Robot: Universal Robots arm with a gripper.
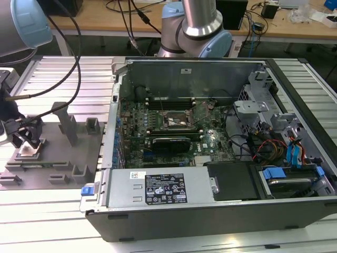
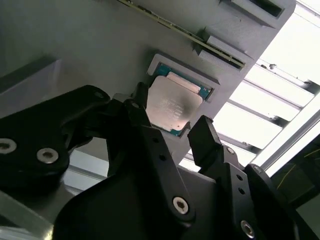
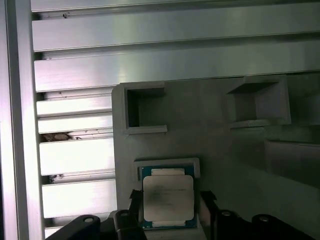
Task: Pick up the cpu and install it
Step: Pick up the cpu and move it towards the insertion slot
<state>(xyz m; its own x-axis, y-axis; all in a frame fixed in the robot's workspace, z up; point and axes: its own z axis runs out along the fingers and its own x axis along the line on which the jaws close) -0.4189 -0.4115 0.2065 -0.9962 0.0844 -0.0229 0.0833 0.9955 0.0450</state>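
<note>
Item: cpu [image 3: 167, 197].
Location: flat in shallow recess of grey holder tray [image 3: 220, 145], at exterior view's left, well apart from open computer case [image 1: 210, 158].
Appearance: square, pale silver lid, thin dark-green rim, faint markings on top.
My gripper [image 2: 170, 120]: fingers [image 2: 205, 135] spread, one on each side of cpu, close to its edges; no squeeze evident.
Progress, as judged: early. Cpu not yet lifted; socket [image 1: 176, 122] on board looks unfilled; install undone.

Slatted aluminium tabletop [image 1: 310, 74], wooden desk [image 1: 95, 21] behind (pale, cluttered)
</note>
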